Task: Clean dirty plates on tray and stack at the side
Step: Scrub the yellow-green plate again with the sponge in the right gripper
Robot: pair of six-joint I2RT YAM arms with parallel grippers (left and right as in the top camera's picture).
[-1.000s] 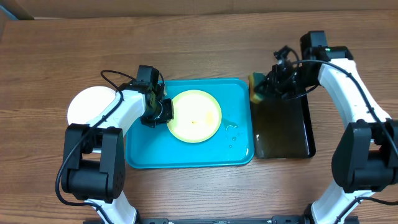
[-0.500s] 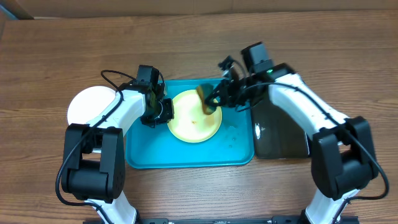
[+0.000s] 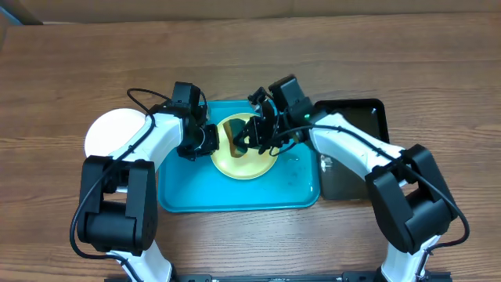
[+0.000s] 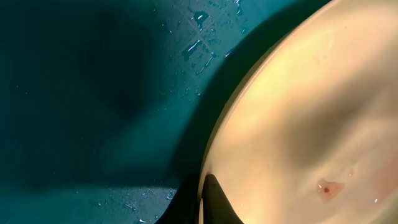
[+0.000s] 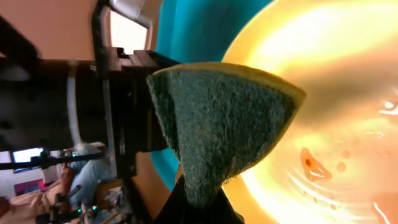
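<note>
- Wiping comes next, by my judgement: your right end effector (image 3: 252,137) is clamped on a green scouring sponge (image 5: 217,124) and hangs over the left half of the pale yellow-green plate (image 3: 250,166).
- That plate lies flat in the turquoise tray (image 3: 235,196), towards its upper middle.
- Your left end effector (image 3: 205,141) sits at the plate's left rim. In the left wrist view a dark fingertip (image 4: 211,199) shows at the rim, so I take it to be pinching the plate steady.
- The relation that matters: an orange smear (image 5: 309,163) lies on the plate just beside the sponge's lower edge, on the side away from the left arm. You would sweep towards the plate's middle to reach it.
- Whether the sponge already touches the plate, you cannot tell from these views.
- A round plate offers no long axis; the right arm, carrying the sponge, is the one placed to scrub.
- A white plate (image 3: 109,133) rests on the bench to the left of the tray, and a black tray (image 3: 356,117) stands to its right.
- No brand, label or readable writing shows anywhere.
</note>
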